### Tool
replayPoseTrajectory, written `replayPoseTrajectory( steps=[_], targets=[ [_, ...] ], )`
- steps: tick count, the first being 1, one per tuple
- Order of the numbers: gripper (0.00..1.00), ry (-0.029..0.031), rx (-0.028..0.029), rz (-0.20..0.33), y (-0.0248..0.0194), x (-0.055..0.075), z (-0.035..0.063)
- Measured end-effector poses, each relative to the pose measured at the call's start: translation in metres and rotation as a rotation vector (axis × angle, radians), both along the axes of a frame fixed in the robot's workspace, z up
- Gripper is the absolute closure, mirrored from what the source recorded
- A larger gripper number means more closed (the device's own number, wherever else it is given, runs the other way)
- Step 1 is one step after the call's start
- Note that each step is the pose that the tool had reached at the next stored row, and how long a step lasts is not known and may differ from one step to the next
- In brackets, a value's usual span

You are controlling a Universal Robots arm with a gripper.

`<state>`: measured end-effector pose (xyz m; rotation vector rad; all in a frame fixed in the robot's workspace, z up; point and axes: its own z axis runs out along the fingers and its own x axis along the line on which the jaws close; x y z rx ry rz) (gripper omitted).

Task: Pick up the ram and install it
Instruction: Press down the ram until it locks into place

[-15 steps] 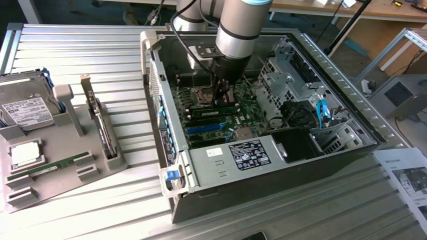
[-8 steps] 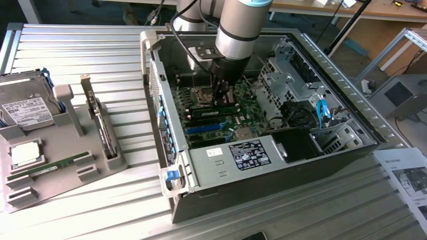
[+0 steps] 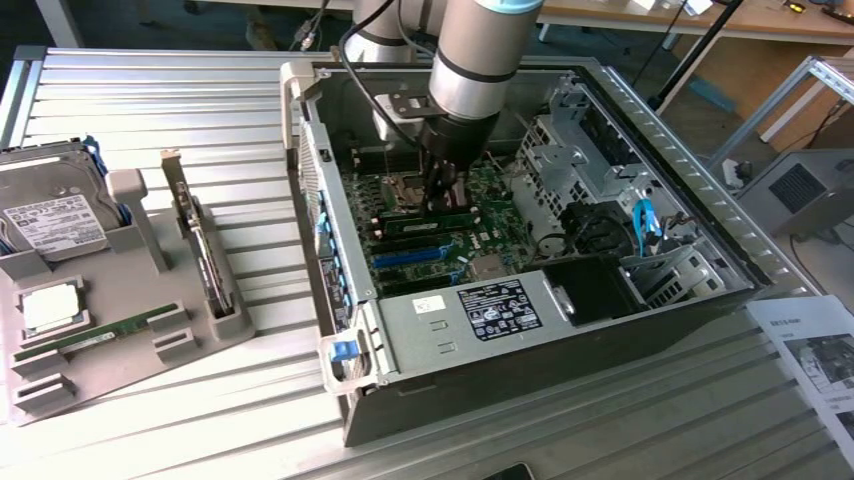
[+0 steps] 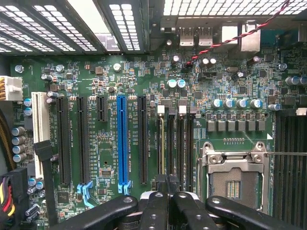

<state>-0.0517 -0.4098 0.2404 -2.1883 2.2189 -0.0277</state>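
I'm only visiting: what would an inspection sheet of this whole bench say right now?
Surface: ribbed metal table.
Job's things: one ram lies in the grey holder; another stick stands at the motherboard slots under the gripper.
Clutter: hard drive, CPU chip, expansion card, paper sheet.
Grippers: gripper shut, inside the open computer case.
Cables: red-black twisted wire; blue cable.
Surroundings: wooden bench behind.
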Motion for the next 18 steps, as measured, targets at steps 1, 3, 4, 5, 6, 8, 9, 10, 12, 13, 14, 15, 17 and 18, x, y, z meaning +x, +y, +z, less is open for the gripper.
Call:
replayPoseTrajectory(
  steps=[1, 3, 4, 5, 6, 8, 9, 10, 12, 13, 14, 15, 17, 18],
  targets=[
    [0.89, 0.0, 0.0, 0.0, 0.0, 0.0, 0.0],
    [0.89, 0.0, 0.0, 0.0, 0.0, 0.0, -0.0005],
    [0.89, 0.0, -0.0001, 0.0, 0.0, 0.0, -0.0006],
    [0.89, 0.0, 0.0, 0.0, 0.0, 0.0, -0.0008],
    [0.89, 0.0, 0.0, 0.0, 0.0, 0.0, -0.0009],
    [0.89, 0.0, 0.0001, 0.0, 0.0, 0.0, -0.0014],
    [0.89, 0.0, 0.0, 0.0, 0.0, 0.0, -0.0015],
    [0.89, 0.0, -0.0001, 0.0, 0.0, 0.0, -0.0015],
    [0.89, -0.0001, 0.0002, 0.0, 0.0, 0.0, -0.0019],
    [0.89, 0.0, 0.0, 0.0, 0.0, 0.0, -0.0027],
    [0.89, 0.0, 0.0001, 0.0, 0.0, 0.0, -0.0032],
    [0.89, 0.0, 0.0001, 0.0, 0.0, 0.0, -0.0035],
    [0.89, 0.0, 0.0004, 0.0, 0.0, 0.0, -0.0041],
    [0.89, 0.0, 0.0006, 0.0, 0.0, 0.0, -0.0045]
  ],
)
